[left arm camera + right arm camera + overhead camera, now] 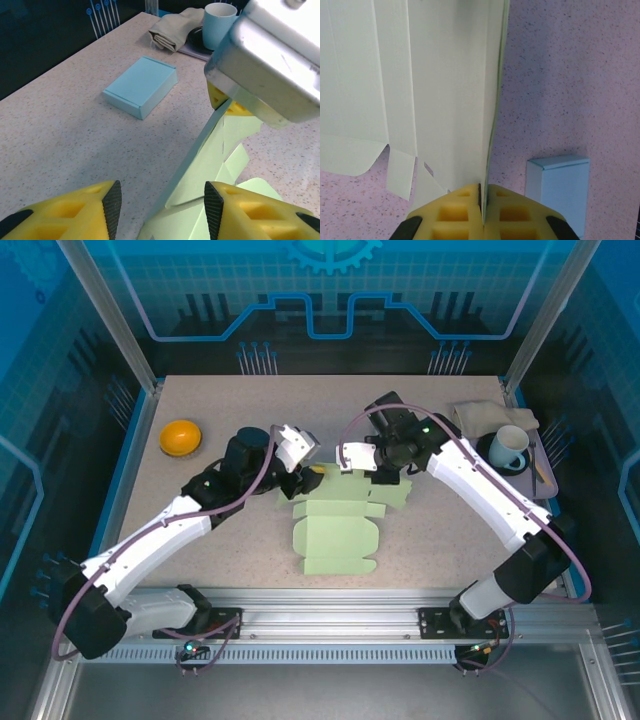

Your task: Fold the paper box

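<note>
The pale green paper box blank lies unfolded on the table's middle, its far panel lifted upright. My right gripper is shut on the top edge of that raised panel; from the top it sits at the blank's far right. My left gripper is open, its fingers either side of the panel's near end, not touching it. In the top view it is at the blank's far left. The right gripper's yellow tips pinch the panel's far end.
A folded light blue box lies on the table beyond the blank, beside the right gripper. An orange bowl sits at the back left. At the back right a tray carries a cup, with a folded cloth next to it.
</note>
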Controlling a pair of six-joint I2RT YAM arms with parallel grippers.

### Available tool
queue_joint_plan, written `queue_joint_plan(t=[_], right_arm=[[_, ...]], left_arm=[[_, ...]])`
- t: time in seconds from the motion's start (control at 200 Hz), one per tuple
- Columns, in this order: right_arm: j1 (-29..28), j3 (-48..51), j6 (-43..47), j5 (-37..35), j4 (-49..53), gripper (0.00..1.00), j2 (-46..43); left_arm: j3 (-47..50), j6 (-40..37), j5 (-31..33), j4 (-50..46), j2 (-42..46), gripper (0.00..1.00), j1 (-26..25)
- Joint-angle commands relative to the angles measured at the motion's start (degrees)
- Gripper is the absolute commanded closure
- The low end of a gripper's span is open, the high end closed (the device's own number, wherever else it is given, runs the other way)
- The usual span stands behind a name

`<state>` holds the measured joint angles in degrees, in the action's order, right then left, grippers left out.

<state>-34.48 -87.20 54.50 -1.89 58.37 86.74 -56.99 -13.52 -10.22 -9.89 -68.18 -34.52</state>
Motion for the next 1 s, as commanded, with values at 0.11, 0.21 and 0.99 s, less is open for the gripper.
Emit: queue_joint_plan(t=[0.11,0.21,0.99], right_arm=[[-2.0,1.8,2.3,5.8,0.6,1.0,-3.3],[-2.1,1.9,2.5,5.6,0.8,1.0,-3.7],[0.4,7.4,-6.4,-7.4,-10.1,1.0,-1.9]], left_arm=[[-1.6,-0.8,-5.9,3.7,-0.2,0.57,-0.5],[-1.2,-0.9,-7.1,3.6,-0.2,0.78,-0.9],[4.3,35.1,14.6,-15.6,10.4,0.51,4.1]])
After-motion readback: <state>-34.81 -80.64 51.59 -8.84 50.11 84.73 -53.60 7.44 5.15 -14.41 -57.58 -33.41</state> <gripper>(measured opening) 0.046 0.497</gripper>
